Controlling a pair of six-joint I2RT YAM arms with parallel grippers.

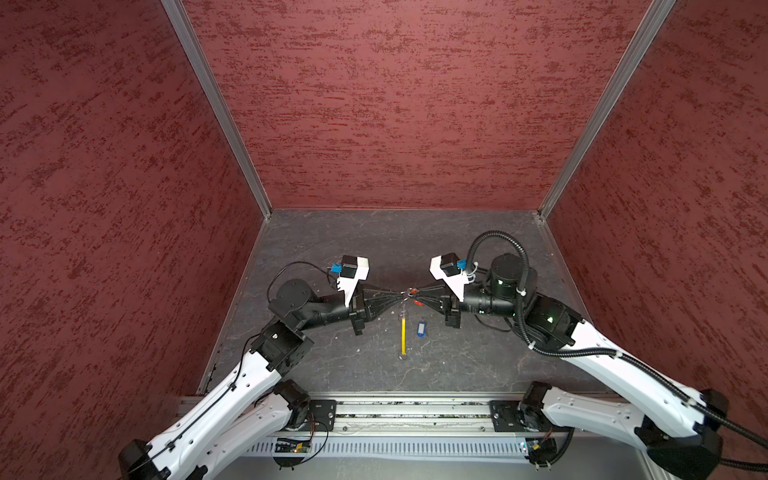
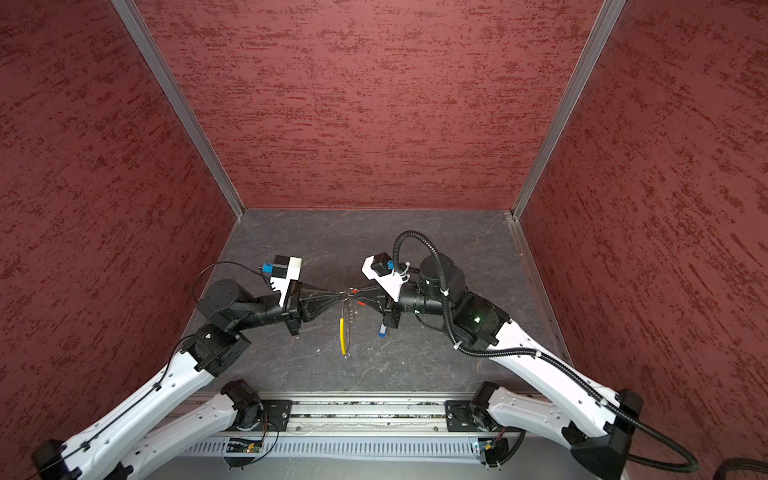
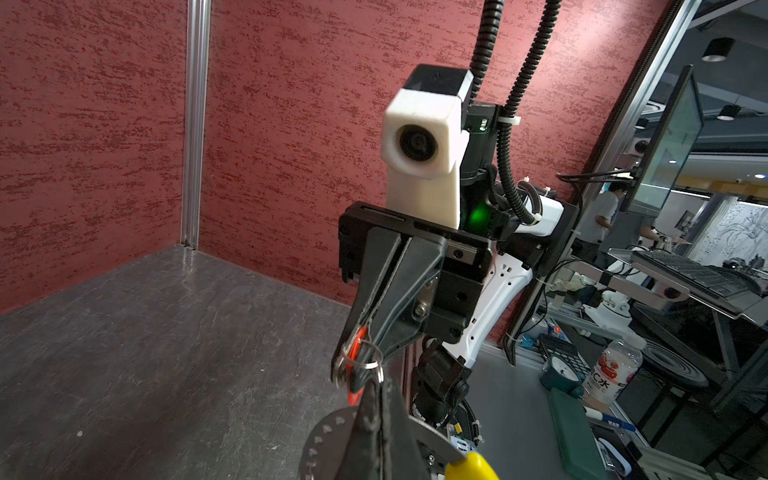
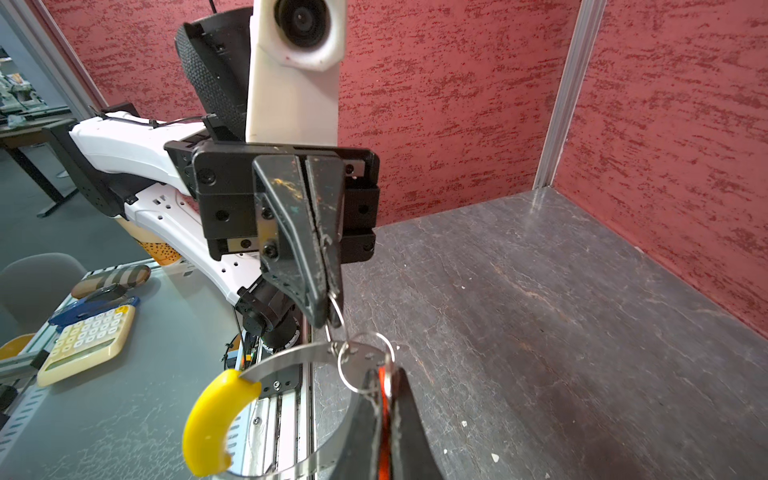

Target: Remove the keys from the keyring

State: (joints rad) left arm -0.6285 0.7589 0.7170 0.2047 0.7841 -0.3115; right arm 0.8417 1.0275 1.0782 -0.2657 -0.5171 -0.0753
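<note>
- Black fingers of the left gripper [image 1: 400,295], just left of centre in both top views, are pressed fully together. They nip the keyring [image 1: 403,332] by a small link at its top.
- From that pinch the keyring hangs down the middle of the frame, with its yellow segment [image 4: 216,419] low on the loop. I cannot tell whether its lowest point touches the table [image 1: 332,249].
- I judge the keyring light, thin and springy. The smooth metal is likely to swing and twist, so the top link is a steadier hold than the loop itself.
- The red key [image 4: 384,419] sits between the fingers of the right gripper [image 1: 414,296], which are clamped tight on its plastic tag. The two grippers meet almost tip to tip at centre.
- The tag looks flat and stiff, so it grips well. The split ring [image 4: 365,361] joining it to the loop looks stiff and fiddly, and I expect it must be worked round its coil. A straight pull would only drag the loop.
- The blue key [image 1: 421,328] lies flat on the table just right of the hanging loop and apart from it. I read it as off the ring.
- The table is bare toward the upper part and both sides of the frame. The red walls [image 1: 415,104] stand well away and the rail [image 1: 407,409] runs along the bottom. The only tight spot is between the fingertips, so I would draw the grippers outward.
</note>
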